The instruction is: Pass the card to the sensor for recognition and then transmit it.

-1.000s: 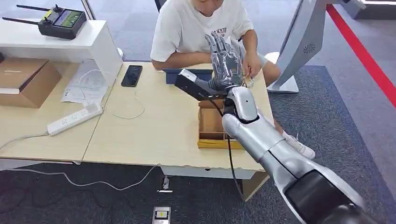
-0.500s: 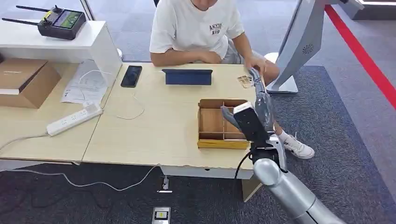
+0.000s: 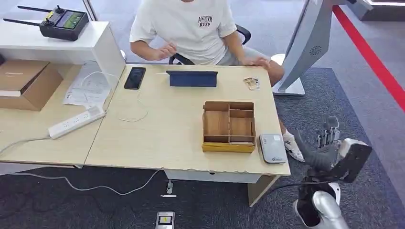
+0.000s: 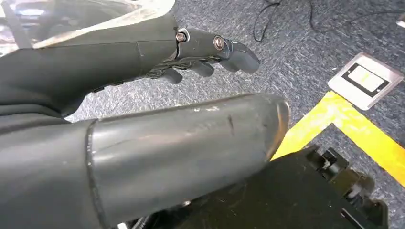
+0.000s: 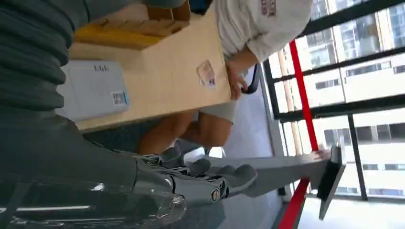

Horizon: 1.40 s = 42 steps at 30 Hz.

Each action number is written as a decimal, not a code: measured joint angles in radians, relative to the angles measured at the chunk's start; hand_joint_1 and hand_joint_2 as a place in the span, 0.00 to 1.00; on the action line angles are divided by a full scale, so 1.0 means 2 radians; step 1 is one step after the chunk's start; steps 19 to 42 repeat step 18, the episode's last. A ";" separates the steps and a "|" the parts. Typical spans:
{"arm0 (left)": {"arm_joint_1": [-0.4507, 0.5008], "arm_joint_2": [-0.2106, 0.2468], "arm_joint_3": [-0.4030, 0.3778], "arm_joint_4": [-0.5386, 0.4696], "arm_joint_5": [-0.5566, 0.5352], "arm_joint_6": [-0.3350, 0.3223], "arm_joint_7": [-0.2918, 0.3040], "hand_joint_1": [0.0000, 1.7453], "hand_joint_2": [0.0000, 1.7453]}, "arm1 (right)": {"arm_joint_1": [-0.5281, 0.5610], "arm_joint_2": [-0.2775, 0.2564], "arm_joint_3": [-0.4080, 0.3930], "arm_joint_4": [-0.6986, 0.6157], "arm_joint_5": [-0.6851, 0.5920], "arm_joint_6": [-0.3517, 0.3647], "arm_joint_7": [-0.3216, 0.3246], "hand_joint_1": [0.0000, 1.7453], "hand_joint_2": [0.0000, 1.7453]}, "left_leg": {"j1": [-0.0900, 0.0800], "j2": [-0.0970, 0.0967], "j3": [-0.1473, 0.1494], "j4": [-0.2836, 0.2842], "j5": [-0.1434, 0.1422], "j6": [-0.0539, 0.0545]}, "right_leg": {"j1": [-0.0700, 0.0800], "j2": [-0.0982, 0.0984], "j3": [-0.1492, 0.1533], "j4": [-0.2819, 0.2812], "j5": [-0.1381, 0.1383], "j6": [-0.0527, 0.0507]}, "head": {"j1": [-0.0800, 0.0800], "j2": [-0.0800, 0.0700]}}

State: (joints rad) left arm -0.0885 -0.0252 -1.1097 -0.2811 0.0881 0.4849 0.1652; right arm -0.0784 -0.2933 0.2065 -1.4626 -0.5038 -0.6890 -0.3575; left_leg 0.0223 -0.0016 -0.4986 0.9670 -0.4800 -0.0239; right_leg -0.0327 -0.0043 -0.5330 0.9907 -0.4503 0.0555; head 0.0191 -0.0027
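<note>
The card (image 3: 250, 83) lies flat on the table's far right corner, just in front of a seated person's hand (image 3: 256, 61). The grey-white sensor (image 3: 272, 148) sits at the near right corner, beside the wooden box (image 3: 229, 126). My right hand (image 3: 325, 143) hangs off the table's right side, above its top, fingers apart and holding nothing. The right wrist view shows its fingers (image 5: 210, 180) bare, with the sensor (image 5: 93, 88) and card (image 5: 207, 74) beyond them. My left hand (image 4: 205, 52) hangs over the carpet, fingers loosely extended and holding nothing.
A blue tablet (image 3: 192, 78) and a black phone (image 3: 134, 77) lie at the table's far edge. A power strip (image 3: 76, 121) and cable sit to the left. A white kiosk stand (image 3: 305, 45) rises right of the table. A floor socket plate (image 4: 365, 78) lies below.
My right arm has pulled back from the far corner near the person and dropped to the table's right side. The card stays on the table. The person has shifted left.
</note>
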 joint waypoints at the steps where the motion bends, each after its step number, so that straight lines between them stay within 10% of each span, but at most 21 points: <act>1: 0.000 0.000 0.000 0.000 0.002 0.000 0.000 0.00 0.00 | 0.005 0.001 -0.014 0.004 -0.012 -0.002 -0.003 0.00 1.00 | 0.000 0.000 0.000 0.000 0.000 0.000 | 0.000 0.000 0.000 0.000 0.000 0.000 | 0.000 0.000; 7: -0.001 0.000 0.000 0.000 0.010 0.000 0.001 0.00 0.00 | 0.015 0.006 -0.069 0.045 -0.025 -0.004 -0.015 0.00 1.00 | 0.000 0.000 0.000 0.000 0.000 0.000 | 0.000 0.000 0.000 0.000 0.000 0.000 | 0.000 0.000; 18: -0.002 -0.003 0.000 0.000 0.024 0.005 0.005 0.00 0.00 | -0.017 0.034 -0.171 0.232 0.155 -0.006 0.030 0.00 1.00 | 0.000 0.000 0.000 0.000 0.000 0.000 | 0.000 0.000 0.000 0.000 0.000 0.000 | 0.000 0.000; 42: -0.002 -0.003 0.000 0.000 0.024 0.005 0.005 0.00 0.00 | -0.017 0.034 -0.171 0.232 0.155 -0.006 0.030 0.00 1.00 | 0.000 0.000 0.000 0.000 0.000 0.000 | 0.000 0.000 0.000 0.000 0.000 0.000 | 0.000 0.000</act>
